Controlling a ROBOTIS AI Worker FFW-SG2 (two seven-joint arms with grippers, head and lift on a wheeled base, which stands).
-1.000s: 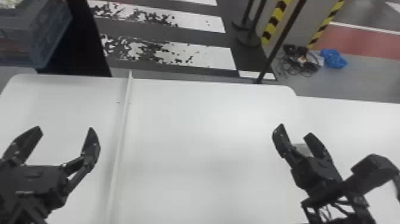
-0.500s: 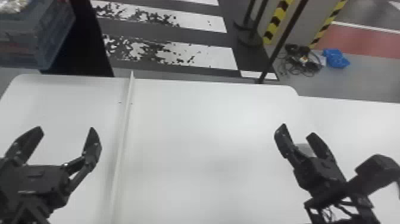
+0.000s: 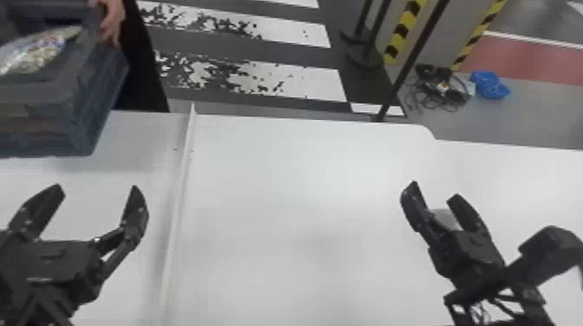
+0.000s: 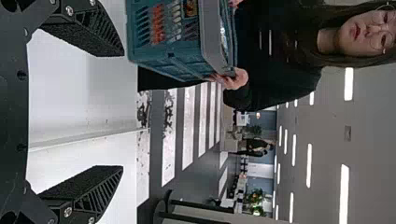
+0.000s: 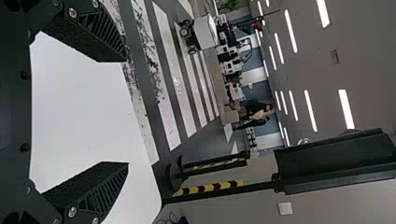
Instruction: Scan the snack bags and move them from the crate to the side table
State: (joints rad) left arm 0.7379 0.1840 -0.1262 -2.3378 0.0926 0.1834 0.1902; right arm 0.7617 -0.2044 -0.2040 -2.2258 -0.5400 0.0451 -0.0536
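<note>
Held by a person's hands, the blue-grey crate is over the far left part of the table in the head view, with a shiny snack bag at its top. The left gripper stands open nearer the robot, nothing between its fingers. At the right, the right gripper is also open and empty over the table. In the left wrist view the crate shows packs through its slotted side, beyond the open left gripper. The right gripper is open in the right wrist view.
A raised white strip runs front to back across the white table, between the arms. A second white surface adjoins at right. Beyond the far edge stand dark posts, with cables and a blue bag on the floor.
The person has brought the crate from beyond the table's far left corner inward and nearer, over the tabletop. Both arms look unmoved.
</note>
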